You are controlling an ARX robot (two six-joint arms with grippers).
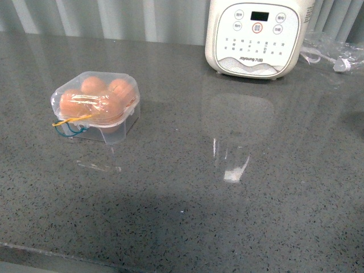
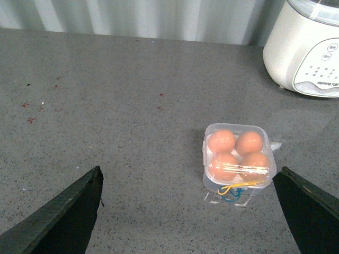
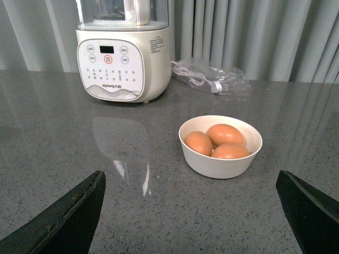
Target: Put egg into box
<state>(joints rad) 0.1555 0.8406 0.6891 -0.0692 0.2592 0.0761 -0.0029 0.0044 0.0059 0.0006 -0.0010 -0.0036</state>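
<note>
The clear plastic box sits on the grey counter at the left, lid down, with several brown eggs inside and yellow and blue elastic bands at its front. It also shows in the left wrist view, just ahead of my left gripper, which is open and empty. My right gripper is open and empty, short of a white bowl holding three brown eggs. Neither gripper shows in the front view.
A large white cooker stands at the back of the counter; it also shows in the right wrist view. A crumpled clear plastic bag with a cable lies beside it. Grey curtains hang behind.
</note>
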